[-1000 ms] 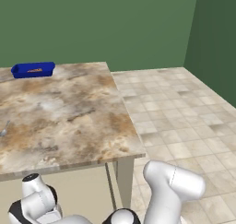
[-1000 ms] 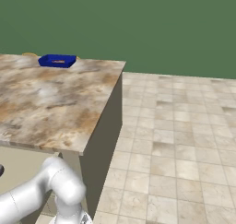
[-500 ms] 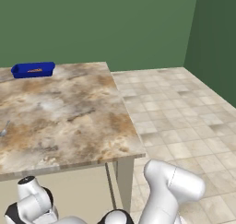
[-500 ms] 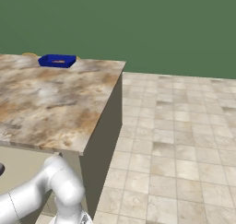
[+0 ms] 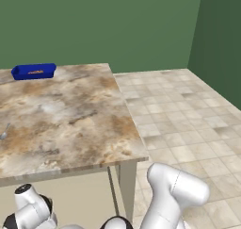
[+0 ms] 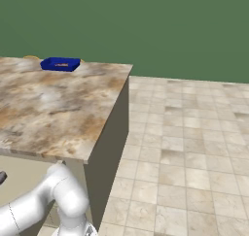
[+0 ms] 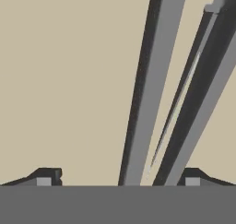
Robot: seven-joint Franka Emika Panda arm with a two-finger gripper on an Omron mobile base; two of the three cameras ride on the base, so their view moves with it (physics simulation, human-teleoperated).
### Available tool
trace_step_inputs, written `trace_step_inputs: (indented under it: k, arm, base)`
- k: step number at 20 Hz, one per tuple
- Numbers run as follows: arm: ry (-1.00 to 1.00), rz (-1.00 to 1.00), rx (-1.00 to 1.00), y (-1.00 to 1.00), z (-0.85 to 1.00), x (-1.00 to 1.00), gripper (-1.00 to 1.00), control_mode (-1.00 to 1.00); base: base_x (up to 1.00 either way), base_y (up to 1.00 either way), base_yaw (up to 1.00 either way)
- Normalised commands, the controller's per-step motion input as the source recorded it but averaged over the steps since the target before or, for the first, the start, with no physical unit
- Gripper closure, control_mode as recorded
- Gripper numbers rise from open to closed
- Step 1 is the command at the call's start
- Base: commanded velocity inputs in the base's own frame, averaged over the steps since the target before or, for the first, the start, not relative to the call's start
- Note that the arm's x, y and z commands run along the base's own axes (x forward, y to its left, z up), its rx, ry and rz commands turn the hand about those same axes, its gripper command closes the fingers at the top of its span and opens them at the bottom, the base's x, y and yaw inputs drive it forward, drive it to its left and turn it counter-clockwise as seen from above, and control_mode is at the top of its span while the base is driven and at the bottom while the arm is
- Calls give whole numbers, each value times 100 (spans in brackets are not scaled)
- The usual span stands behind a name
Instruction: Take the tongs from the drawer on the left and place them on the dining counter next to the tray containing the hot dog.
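Note:
In the hand view the tongs show close up as two long dark grey arms running from the bottom middle to the upper right, spreading apart toward the top. They lie on a flat beige surface, which looks like the inside of the drawer. My gripper is open, and the tongs' lower ends stand between its fingertips, nearer the right one. I cannot tell if they touch. The blue tray with the hot dog sits at the far left of the dining counter.
My arm bends down below the counter's near edge. A small grey object lies at the counter's left side. Something yellow peeks out behind the tray. Tiled floor stretches to the right, up to green walls.
In the left base view the arm's white links at the bottom have sunk slightly lower. The tray and counter have not moved.

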Motion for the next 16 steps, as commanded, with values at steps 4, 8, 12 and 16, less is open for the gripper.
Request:
trace_step_inputs:
  k: [4, 8, 12, 16]
  arm:
    - [-12, -8, 3, -24, -55, -37, 100, -100]
    - [-4, 0, 9, -29, -5, -15, 100, -100]
    - [-5, 0, 4, -37, 31, -24, 100, -100]
    - [-1, 0, 8, -36, 96, -45, 100, -100]
  base:
    - [0, 0, 0]
    - [0, 0, 0]
    - [0, 0, 0]
    - [0, 0, 0]
